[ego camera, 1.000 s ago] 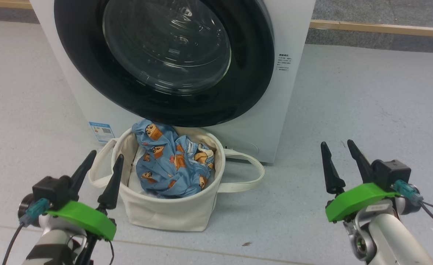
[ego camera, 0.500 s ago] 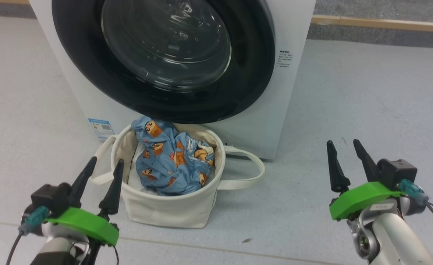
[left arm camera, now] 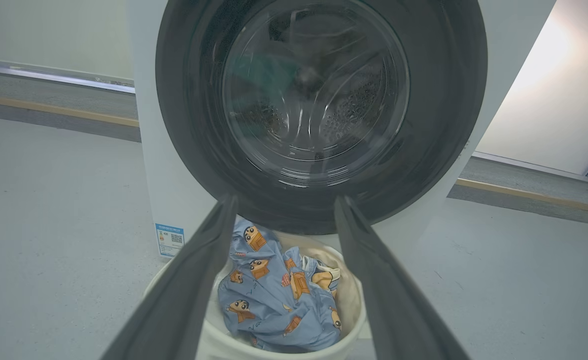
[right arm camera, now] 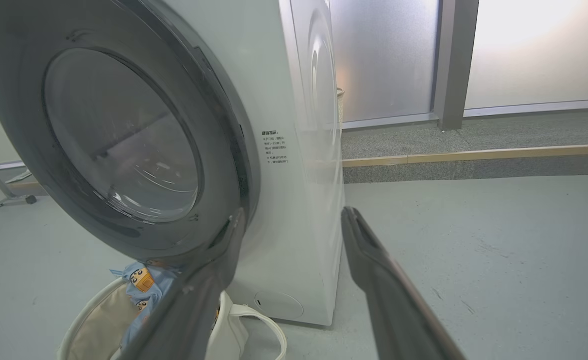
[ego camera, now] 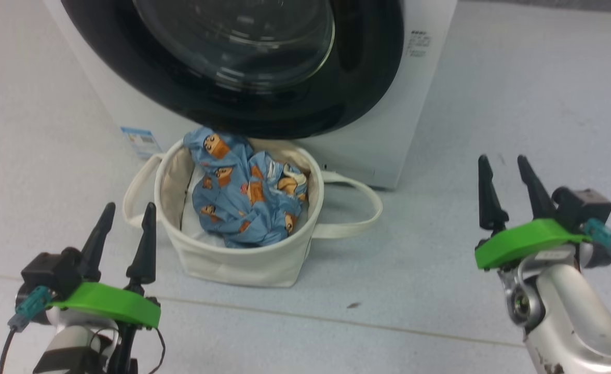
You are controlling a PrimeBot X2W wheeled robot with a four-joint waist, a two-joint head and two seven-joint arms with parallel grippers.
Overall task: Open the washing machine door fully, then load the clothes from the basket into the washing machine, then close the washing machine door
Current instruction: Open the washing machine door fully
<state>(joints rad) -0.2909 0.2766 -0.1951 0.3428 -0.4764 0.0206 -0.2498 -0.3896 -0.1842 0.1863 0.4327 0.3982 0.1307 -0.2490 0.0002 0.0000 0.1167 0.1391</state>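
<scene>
The white washing machine (ego camera: 372,135) stands at the top of the head view. Its door (ego camera: 232,47), black-rimmed with a glass bowl, lies against the machine's front. The door (left arm camera: 318,100) is straight ahead in the left wrist view, and the door (right arm camera: 119,135) is at the left in the right wrist view. Below it the cream basket (ego camera: 238,265) holds the blue printed clothes (ego camera: 245,202). My left gripper (ego camera: 127,210) is open just left of the basket, holding nothing. My right gripper (ego camera: 503,161) is open over bare floor, well right of the basket.
A long strap handle (ego camera: 357,218) loops out of the basket onto the grey floor on the right. A blue label (ego camera: 138,140) sits low on the machine's left. A wooden skirting strip (right arm camera: 473,152) and frosted panels run behind the machine.
The head camera has tipped down, so the whole picture slid upward. Against the basket, my left gripper has drawn back and a little to the left. Both grippers stay open.
</scene>
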